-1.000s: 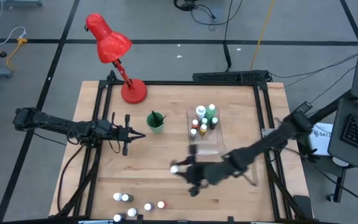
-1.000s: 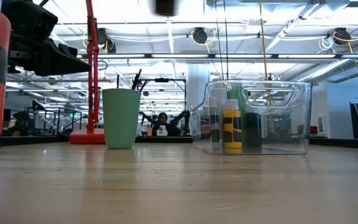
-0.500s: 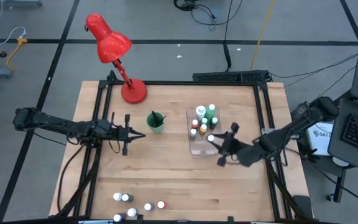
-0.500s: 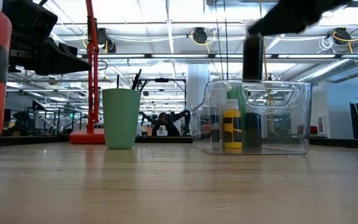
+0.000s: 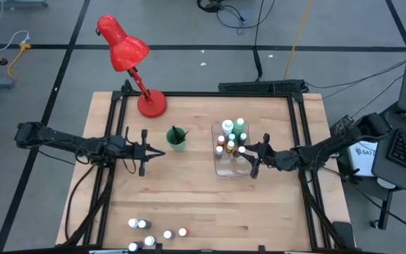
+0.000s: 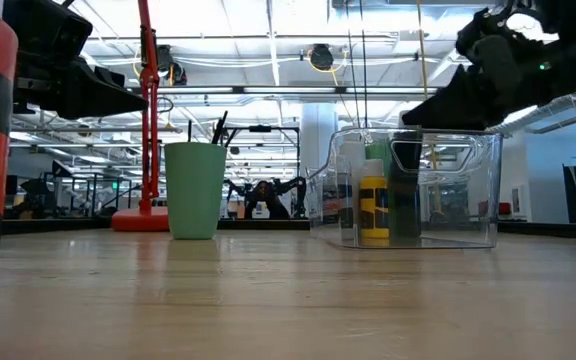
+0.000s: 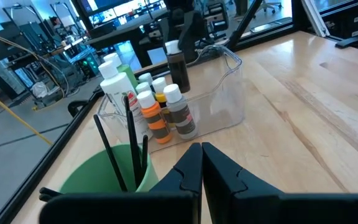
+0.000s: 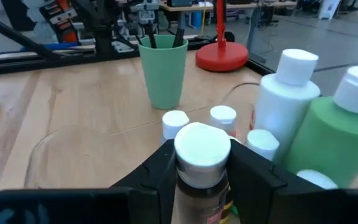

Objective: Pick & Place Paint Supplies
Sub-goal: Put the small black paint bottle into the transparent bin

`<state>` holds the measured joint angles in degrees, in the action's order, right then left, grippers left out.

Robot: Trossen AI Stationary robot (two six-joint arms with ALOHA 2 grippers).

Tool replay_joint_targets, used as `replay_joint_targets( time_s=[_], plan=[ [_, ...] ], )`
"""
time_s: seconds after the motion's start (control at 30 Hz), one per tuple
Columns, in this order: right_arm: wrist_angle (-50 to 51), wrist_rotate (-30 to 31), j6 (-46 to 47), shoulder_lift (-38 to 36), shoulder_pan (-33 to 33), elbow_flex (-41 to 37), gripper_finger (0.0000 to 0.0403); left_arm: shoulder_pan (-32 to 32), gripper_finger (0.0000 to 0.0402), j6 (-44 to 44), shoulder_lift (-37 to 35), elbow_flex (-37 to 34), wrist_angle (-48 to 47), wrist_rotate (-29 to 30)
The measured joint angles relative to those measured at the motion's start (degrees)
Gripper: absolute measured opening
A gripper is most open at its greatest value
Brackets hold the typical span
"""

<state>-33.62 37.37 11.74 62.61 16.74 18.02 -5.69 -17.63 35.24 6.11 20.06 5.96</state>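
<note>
Item: dark white-capped paint bottle [image 8: 202, 163], gripped in my right gripper [image 5: 252, 156] jaws, now carried over from mid-desk to above the clear plastic bin [image 5: 220, 169]; release pending. Left gripper [image 5: 151, 152] jaws closed, idle.

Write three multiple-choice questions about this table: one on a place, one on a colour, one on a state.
1. Where do the brushes stand?
A. in the green cup
B. in the clear bin
C. flat on the table

2. What colour is the desk lamp?
A. blue
B. red
C. white

3. What does the right gripper hold?
A. nothing
B. a brush
C. a dark white-capped bottle

Answers: 1 A, dark handles rise from the cup. 2 B, shade and base are red. 3 C, the jaws close on the bottle above the bin.
</note>
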Motion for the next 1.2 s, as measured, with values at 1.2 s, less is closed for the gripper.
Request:
replay_joint_targets(
  time_s=[1.2],
  plan=[
    [6.1, -1.7, 3.0, 5.7, -8.5, 1.1, 0.0136, 0.0, 0.0015, 0.1, 0.0, 0.0, -0.1, 0.0]
  ],
)
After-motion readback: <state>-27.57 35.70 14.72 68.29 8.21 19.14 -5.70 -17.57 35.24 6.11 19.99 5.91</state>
